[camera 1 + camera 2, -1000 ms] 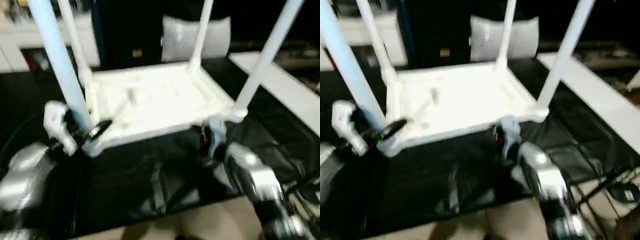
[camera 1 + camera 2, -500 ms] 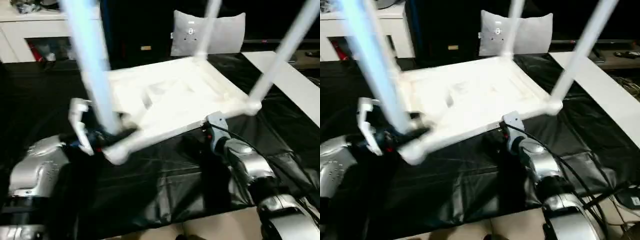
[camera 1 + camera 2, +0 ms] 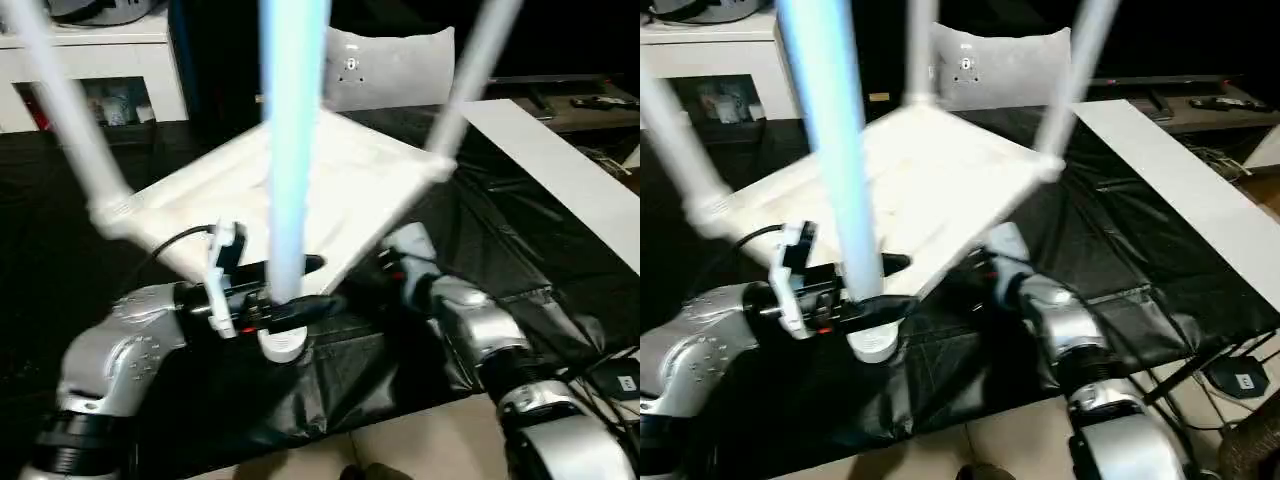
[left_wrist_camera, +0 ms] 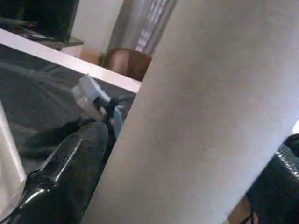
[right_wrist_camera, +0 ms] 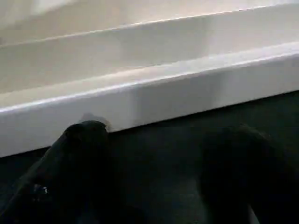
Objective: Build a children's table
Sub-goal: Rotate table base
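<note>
The children's table stands upside down and tilted on the black cloth, its white tabletop [image 3: 340, 180] turned corner-on towards me. Its legs point up: the near leg [image 3: 292, 150], one at the left [image 3: 70, 130], one at the right [image 3: 475, 70]. My left gripper [image 3: 285, 305] is shut on the near leg just above its corner socket [image 3: 280, 343]; in the left wrist view the leg [image 4: 196, 116] sits between the black fingers [image 4: 70, 172]. My right gripper [image 3: 392, 258] is open at the tabletop's near right edge. The rim [image 5: 149, 93] lies just beyond its fingers [image 5: 86, 158].
Black cloth [image 3: 500, 250] covers the work surface. A long white board [image 3: 570, 180] lies along the right side. A grey cushion [image 3: 390, 65] stands behind the table and a white cabinet [image 3: 100, 60] at the back left. Cables [image 3: 1230, 380] lie on the floor at the right.
The table has turned and tipped with my left gripper on the near leg; that corner swung right and towards me. My right gripper stayed by the near edge. The view shifted too.
</note>
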